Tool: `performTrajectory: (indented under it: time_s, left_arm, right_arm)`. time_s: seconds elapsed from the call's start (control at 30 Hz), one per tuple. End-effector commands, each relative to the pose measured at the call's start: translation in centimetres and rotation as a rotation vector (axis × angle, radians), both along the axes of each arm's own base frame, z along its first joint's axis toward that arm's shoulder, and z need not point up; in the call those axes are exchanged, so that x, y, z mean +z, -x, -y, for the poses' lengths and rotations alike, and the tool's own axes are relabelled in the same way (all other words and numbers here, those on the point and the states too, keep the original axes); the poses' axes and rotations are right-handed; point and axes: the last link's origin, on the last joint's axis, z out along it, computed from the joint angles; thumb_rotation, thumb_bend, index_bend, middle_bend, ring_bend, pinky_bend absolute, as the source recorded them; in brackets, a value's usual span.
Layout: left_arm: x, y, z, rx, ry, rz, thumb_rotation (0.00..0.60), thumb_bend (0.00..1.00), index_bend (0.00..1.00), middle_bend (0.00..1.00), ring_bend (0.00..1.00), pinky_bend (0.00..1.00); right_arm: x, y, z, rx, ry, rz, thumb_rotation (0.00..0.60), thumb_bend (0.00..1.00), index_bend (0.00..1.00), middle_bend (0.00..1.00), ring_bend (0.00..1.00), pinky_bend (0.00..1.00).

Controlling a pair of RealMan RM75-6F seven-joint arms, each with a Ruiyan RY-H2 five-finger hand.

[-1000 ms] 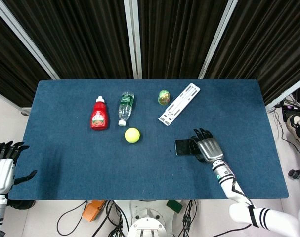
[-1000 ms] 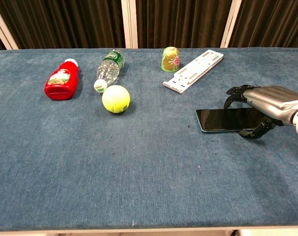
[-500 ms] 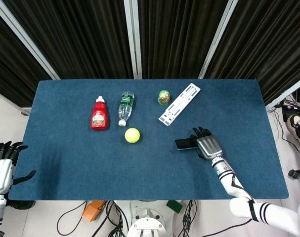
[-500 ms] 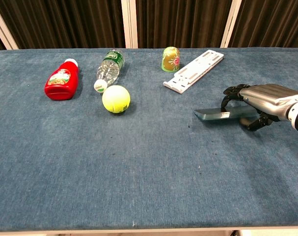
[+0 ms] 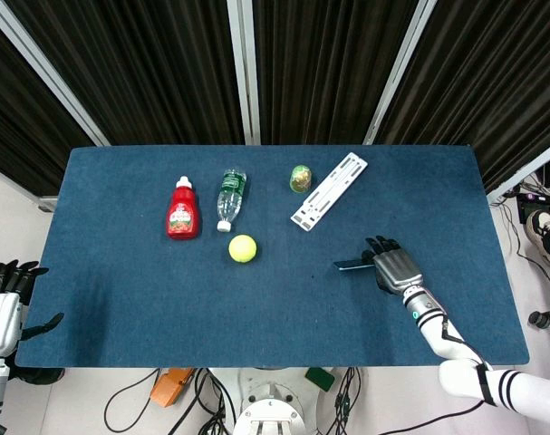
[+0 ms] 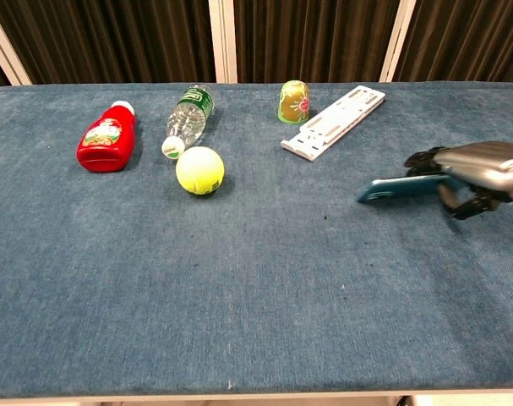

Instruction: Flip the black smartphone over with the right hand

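The black smartphone (image 6: pixel 400 188) (image 5: pixel 351 265) is off the blue table (image 6: pixel 239 279), seen nearly edge-on with its teal rim showing. My right hand (image 6: pixel 476 173) (image 5: pixel 397 270) grips its right end, fingers curled over the top and thumb underneath. The phone's free end points left and tilts slightly down. My left hand (image 5: pixel 4 304) hangs past the table's left front corner, holding nothing, fingers apart; the chest view does not show it.
At the back of the table lie a red ketchup bottle (image 6: pixel 106 139), a clear water bottle (image 6: pixel 187 118), a yellow tennis ball (image 6: pixel 199 170), a small green cup (image 6: pixel 294 101) and a white slotted rack (image 6: pixel 334 122). Dark curtains stand behind.
The right hand has lifted the phone off the table, drawn it to the right and turned it from flat toward edge-on. The left hand has barely moved.
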Motion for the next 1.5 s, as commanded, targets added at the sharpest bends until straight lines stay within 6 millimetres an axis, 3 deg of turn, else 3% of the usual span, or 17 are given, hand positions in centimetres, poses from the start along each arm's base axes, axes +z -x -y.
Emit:
performTrajectory:
  time_s: [0.03, 0.2, 0.63, 0.97, 1.1, 1.27, 1.33, 1.5]
  left_arm:
    - [-0.1, -0.1, 0.0, -0.003, 0.002, 0.001, 0.600, 0.15, 0.24, 0.15, 0.07, 0.00]
    - [0.1, -0.2, 0.0, -0.006, -0.001, -0.003, 0.600, 0.15, 0.24, 0.15, 0.07, 0.00]
    - [0.3, -0.1, 0.2, 0.003, -0.002, -0.007, 0.600, 0.15, 0.24, 0.15, 0.07, 0.00]
    - [0.2, 0.0, 0.0, 0.001, -0.002, -0.003, 0.600, 0.15, 0.24, 0.15, 0.07, 0.00]
    - [0.2, 0.1, 0.0, 0.000, -0.005, -0.002, 0.600, 0.15, 0.24, 0.15, 0.07, 0.00]
    - [0.3, 0.0, -0.1, -0.007, -0.009, 0.000, 0.600, 0.15, 0.24, 0.15, 0.07, 0.00]
    - [0.3, -0.1, -0.1, -0.012, -0.011, -0.001, 0.600, 0.15, 0.24, 0.15, 0.07, 0.00]
    - [0.4, -0.3, -0.2, -0.023, -0.013, -0.002, 0.600, 0.15, 0.24, 0.15, 0.07, 0.00]
  right_arm:
    - [0.7, -0.1, 0.5, -0.020, -0.015, -0.002, 0.600, 1.00, 0.38, 0.12, 0.00, 0.16]
    - [0.9, -1.2, 1.7, -0.008, -0.008, 0.012, 0.600, 1.00, 0.36, 0.12, 0.00, 0.16]
    - [-0.3, -3.0, 4.6, 0.017, -0.012, -0.013, 0.600, 1.00, 0.08, 0.12, 0.00, 0.16]
    - [-0.9, -3.6, 6.0, 0.026, 0.007, -0.036, 0.600, 1.00, 0.06, 0.12, 0.00, 0.16]
    - [0.1, -3.7, 5.9, 0.033, 0.054, -0.019, 0.600, 1.00, 0.06, 0.12, 0.00, 0.16]
    - [3.6, -3.1, 4.2, 0.064, 0.175, -0.001, 0.600, 0.99, 0.06, 0.12, 0.00, 0.16]
    - [5.3, -2.6, 2.8, 0.075, 0.234, 0.010, 0.600, 0.89, 0.06, 0.12, 0.00, 0.16]
    - [10.0, -0.6, -2.3, 0.077, 0.385, 0.034, 0.600, 0.49, 0.03, 0.12, 0.00, 0.15]
